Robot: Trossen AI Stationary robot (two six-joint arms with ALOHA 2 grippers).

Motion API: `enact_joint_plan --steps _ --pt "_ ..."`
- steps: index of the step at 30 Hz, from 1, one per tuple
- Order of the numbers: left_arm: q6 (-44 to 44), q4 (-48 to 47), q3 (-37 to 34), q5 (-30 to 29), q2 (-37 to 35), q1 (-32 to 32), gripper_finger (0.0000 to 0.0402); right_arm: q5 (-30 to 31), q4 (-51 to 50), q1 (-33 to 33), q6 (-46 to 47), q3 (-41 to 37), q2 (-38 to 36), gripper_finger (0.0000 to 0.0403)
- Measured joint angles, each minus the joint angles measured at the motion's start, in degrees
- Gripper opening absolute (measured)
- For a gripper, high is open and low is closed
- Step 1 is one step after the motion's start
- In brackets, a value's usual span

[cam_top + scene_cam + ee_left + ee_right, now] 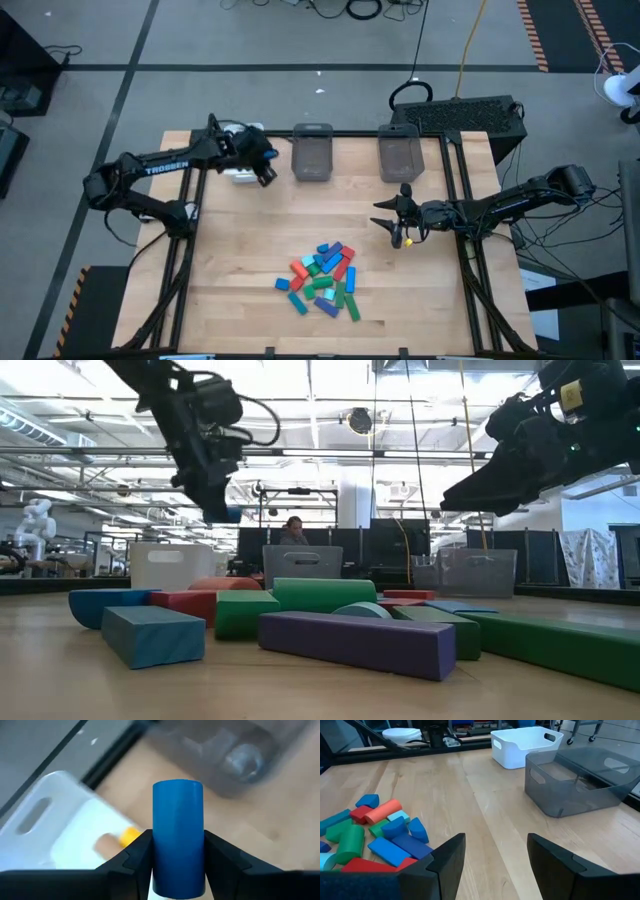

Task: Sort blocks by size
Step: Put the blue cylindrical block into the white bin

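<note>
Nearest the front edge of the wooden surface lies the pile of blocks, a loose heap of red, blue, green, teal, orange and purple pieces; seen from surface level a purple bar and a teal block lie foremost. The heap is unsorted, so most of the task looks undone. Farther back and to the robot's right, the right hand hovers over bare wood between the pile and the bins, its fingers spread wide; its own camera shows nothing between the tips, though from above a small yellow spot shows at it that I cannot identify. It seems to be waiting. Along the far edge stand two grey bins and, in the far left corner, a white tray, likely one container per size class. The left hand is moving just to the right of that tray, fingers closed partway on a blue cylinder block pinched by its sides and lying crosswise between them, probably so it drops cleanly. A yellow piece and a tan one already lie in the tray.
</note>
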Motion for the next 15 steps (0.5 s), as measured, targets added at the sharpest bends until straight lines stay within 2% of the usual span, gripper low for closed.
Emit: enact_joint_plan --steps 7,15 --pt "3.98 0.33 0.0 4.27 1.16 11.32 0.0146 0.02 0.0 -0.02 0.0 0.0 0.0 0.0201" --pt "11.04 0.79 0.02 5.7 5.34 18.51 0.0146 0.02 -0.02 -0.01 -0.01 0.0 0.0 0.0201"
